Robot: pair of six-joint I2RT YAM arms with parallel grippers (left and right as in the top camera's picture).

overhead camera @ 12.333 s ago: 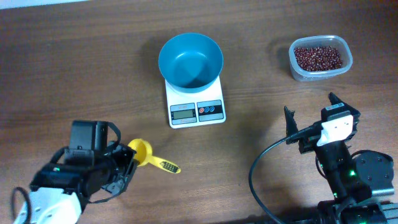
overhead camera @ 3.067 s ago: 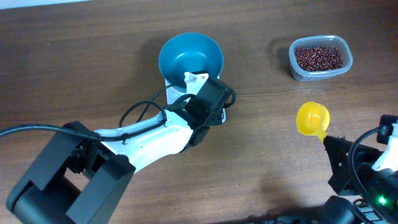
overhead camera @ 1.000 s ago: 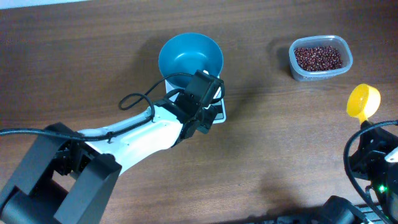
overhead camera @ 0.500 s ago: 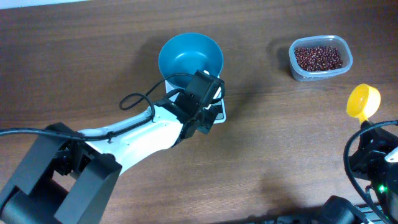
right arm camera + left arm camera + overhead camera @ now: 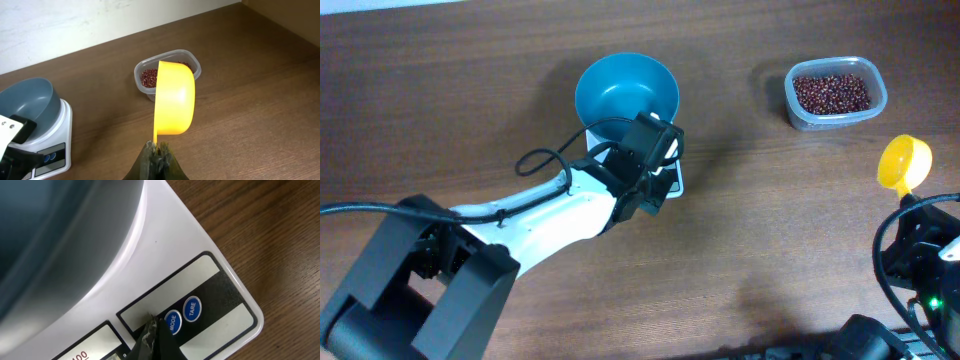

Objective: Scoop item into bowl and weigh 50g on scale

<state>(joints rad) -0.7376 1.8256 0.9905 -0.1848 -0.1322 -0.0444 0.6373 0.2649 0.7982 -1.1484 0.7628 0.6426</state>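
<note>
Over the scale's button strip, the left hand (image 5: 152,330) lines up a press; the right hand (image 5: 157,150) holds the scoop (image 5: 174,100).
From where I stand, the left hand is clenched, gripping nothing, its tip just beside the MODE button (image 5: 172,322) on the scale (image 5: 165,245), with the blue bowl (image 5: 625,100) sitting on the platform. If zeroing is the aim, I'd shift the tip over to the TARE button (image 5: 192,308), press straight down and lightly so the scale doesn't skid on the desk (image 5: 770,220), then check the display, which I can't fully read. The right hand is clamped on the yellow scoop's handle, cup raised. All the beans (image 5: 831,92) lie in the clear tub (image 5: 876,108), well apart from the bowl.
</note>
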